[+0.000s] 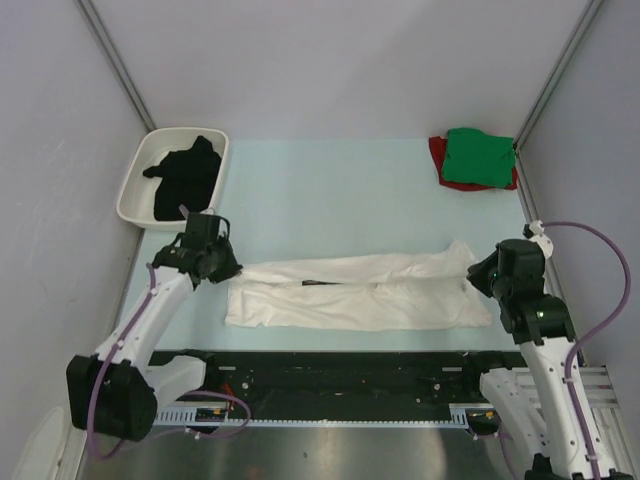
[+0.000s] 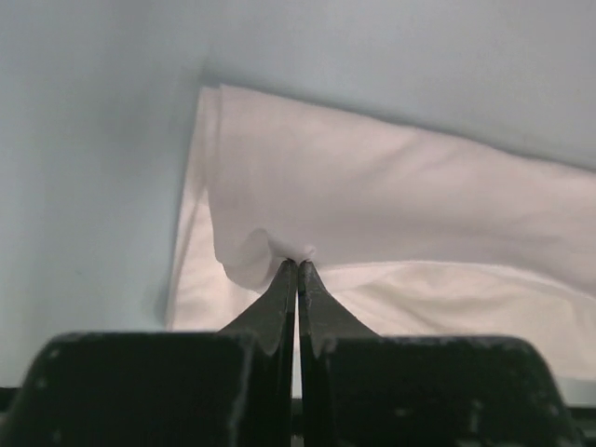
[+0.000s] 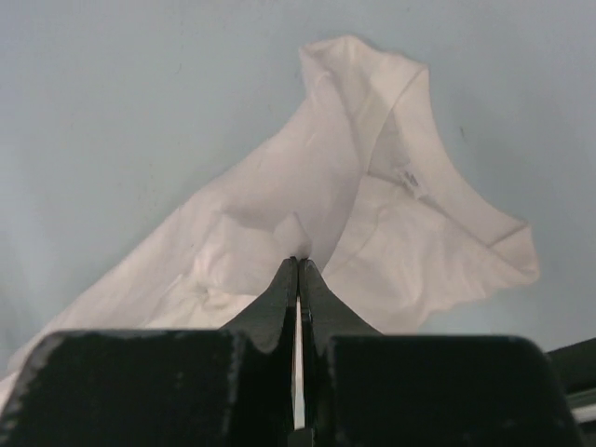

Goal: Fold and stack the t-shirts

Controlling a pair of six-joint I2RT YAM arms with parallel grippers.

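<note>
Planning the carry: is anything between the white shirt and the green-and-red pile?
Nothing visible. Bare table separates the white shirt from the pile; the black shirt lies in the tray, far left.

Light even and diffuse, from above; bright enough, no glare. Soft shadow along white t-shirt (image 2: 372,186) edge on worktop (image 1: 330,190). Wrist views: left claw (image 2: 298,265) and right claw (image 3: 298,264) bases dark, blurred near lens. Top view slightly soft.
</note>
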